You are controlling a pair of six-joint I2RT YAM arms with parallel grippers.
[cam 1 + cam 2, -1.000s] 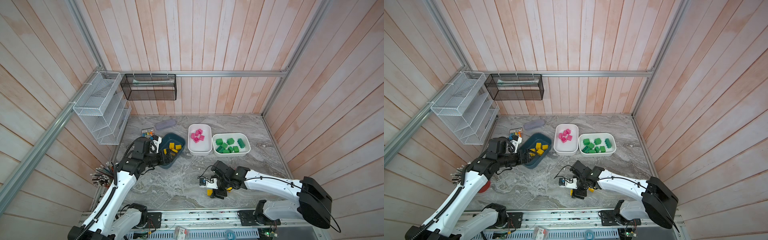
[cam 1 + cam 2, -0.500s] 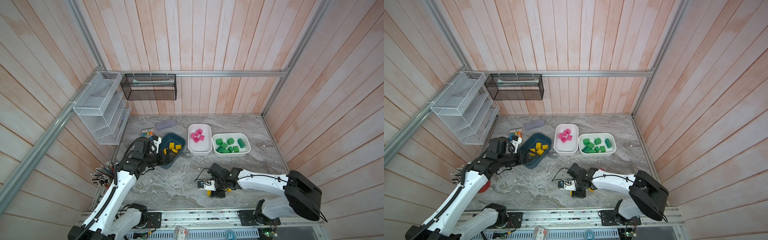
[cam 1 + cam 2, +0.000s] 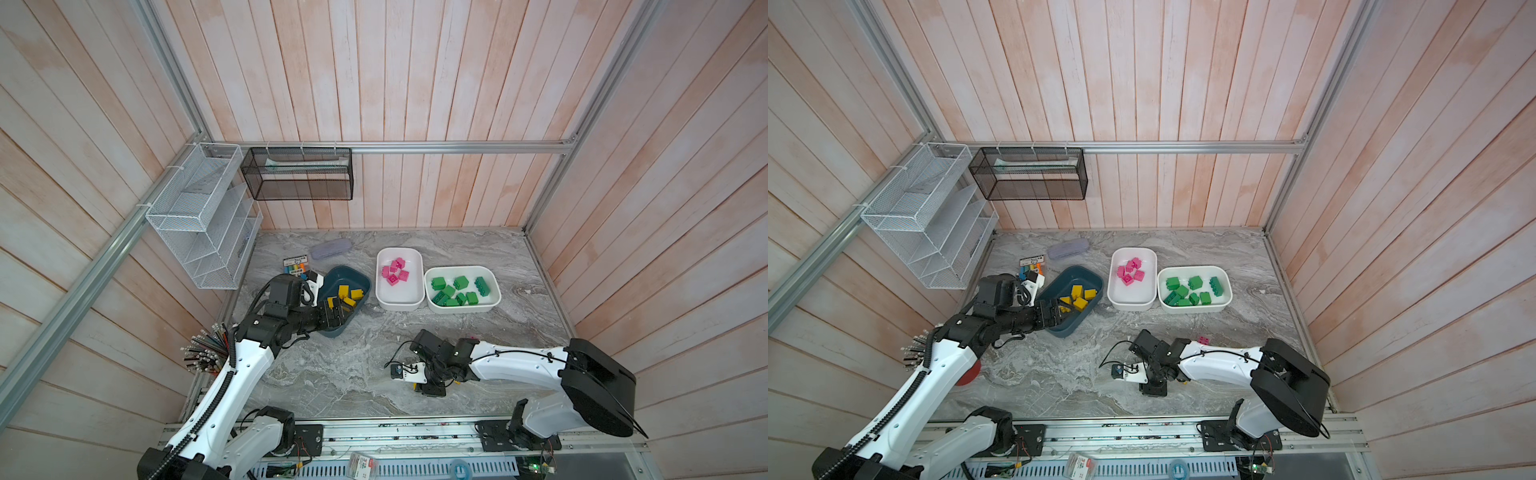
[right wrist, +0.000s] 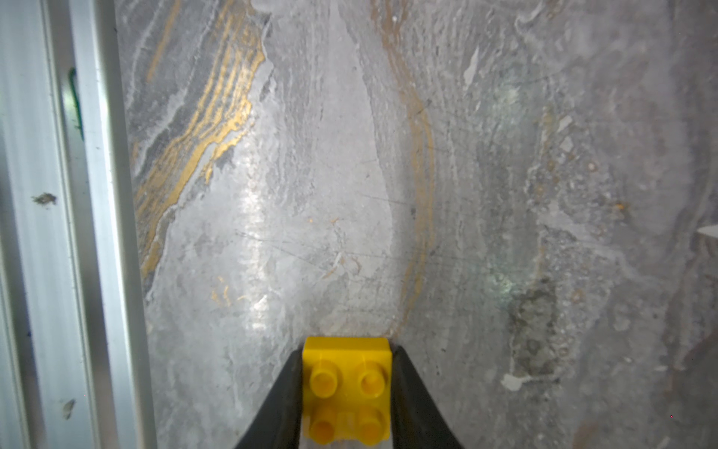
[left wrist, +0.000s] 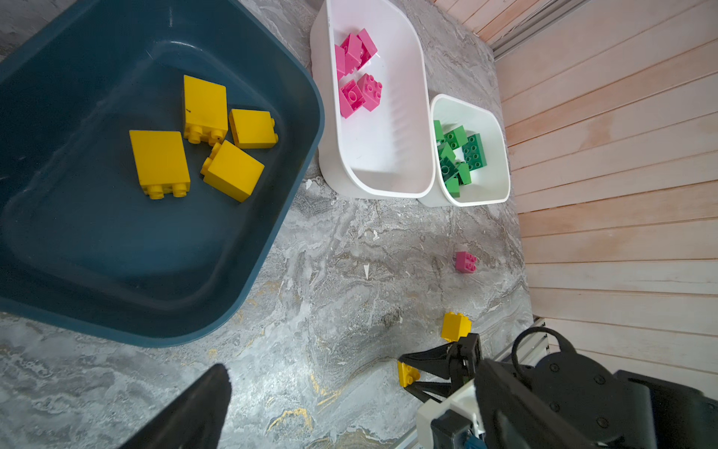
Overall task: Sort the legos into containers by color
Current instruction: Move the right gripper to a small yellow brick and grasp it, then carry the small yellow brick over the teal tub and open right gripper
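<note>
Now the right hand [image 4: 347, 352], at five o'clock, pinches a yellow brick [image 4: 345, 388], presumably for the teal tub [image 5: 116, 252]; left hand [image 3: 338, 313] gapes empty.

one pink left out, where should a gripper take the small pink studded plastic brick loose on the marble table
Probably pinch the small pink studded plastic brick across two opposite flat sides, from above: it is cube-like and sits alone.
</note>
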